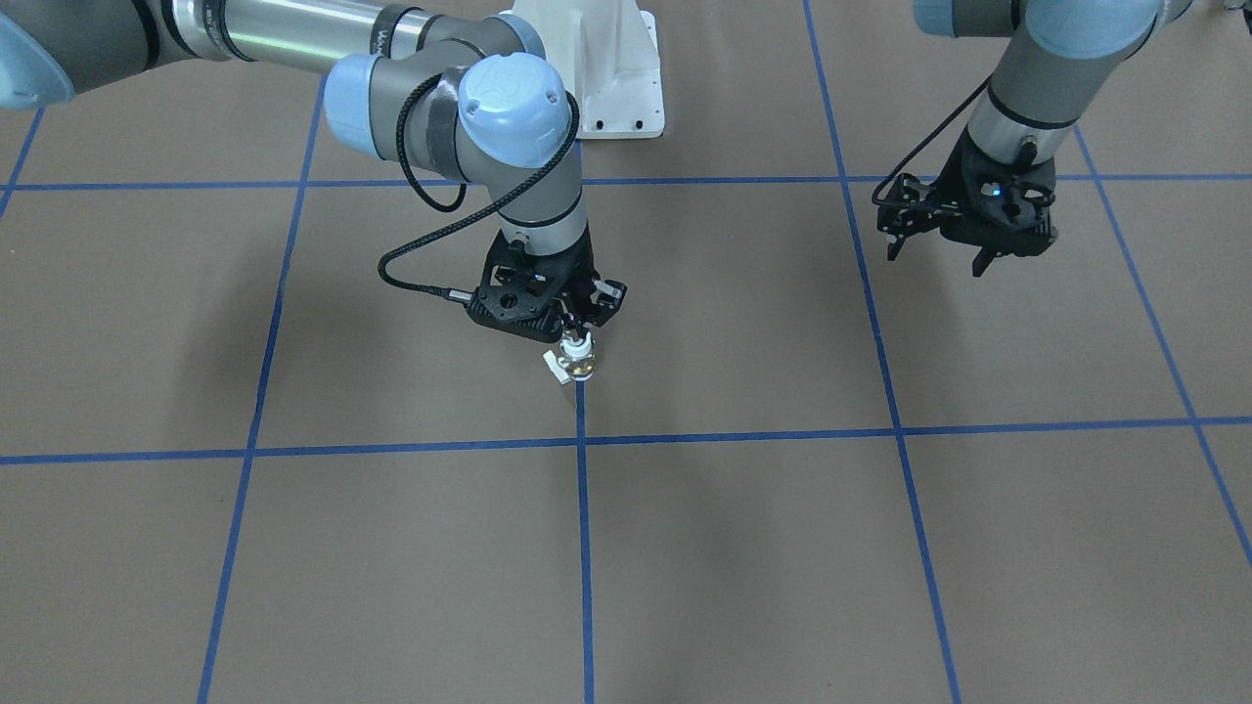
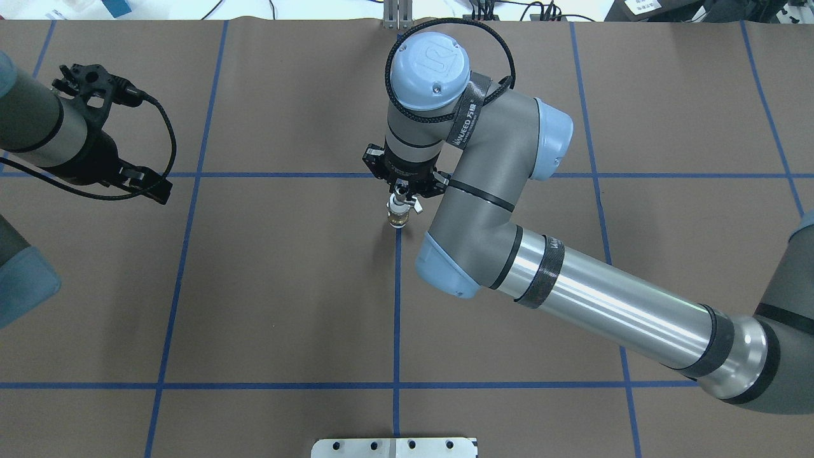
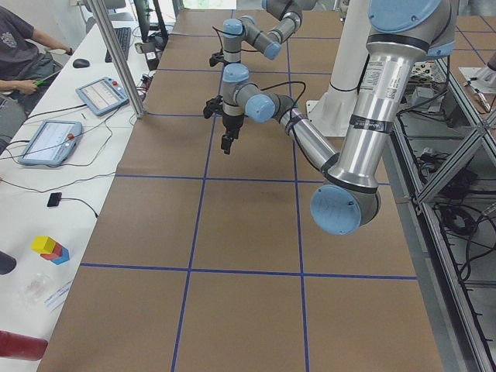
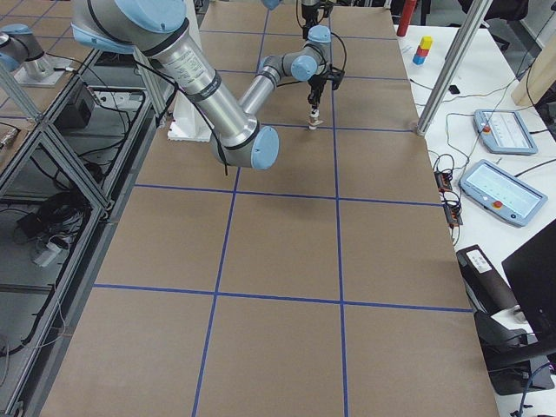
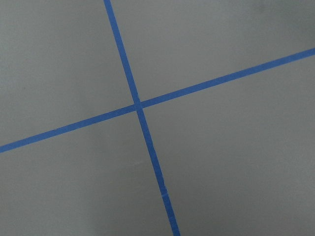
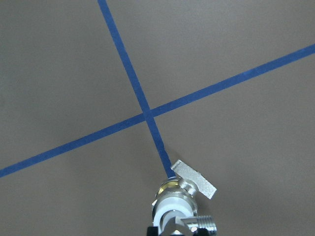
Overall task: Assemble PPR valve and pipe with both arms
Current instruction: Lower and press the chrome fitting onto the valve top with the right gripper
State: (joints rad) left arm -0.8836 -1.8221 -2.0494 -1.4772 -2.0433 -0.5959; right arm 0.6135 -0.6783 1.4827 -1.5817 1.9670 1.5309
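Now, right claw (image 1: pixel 579 330): from your side, clamped on the PPR valve (image 1: pixel 579 358), over a blue tape line (image 1: pixel 584 508) on the matte brown table (image 1: pixel 743 548).
Left claw (image 1: pixel 935 261): fingers spread, empty, well apart.
Overhead, right arm (image 2: pixel 604 299): grey joint just beside the valve.
Right wrist, pipe (image 6: pixel 203 223): threaded silver, touching the valve's white ring; brass beyond.

the ppr valve (image 1: pixel 579 357) sits right under the right gripper (image 1: pixel 575 330), over a tape line (image 1: pixel 584 548) near the middle of the table (image 1: pixel 763 567). the left gripper (image 1: pixel 936 259) hangs well apart on the robot's left (above a tape crossing). the pedestal (image 1: pixel 611 68) stands behind both.
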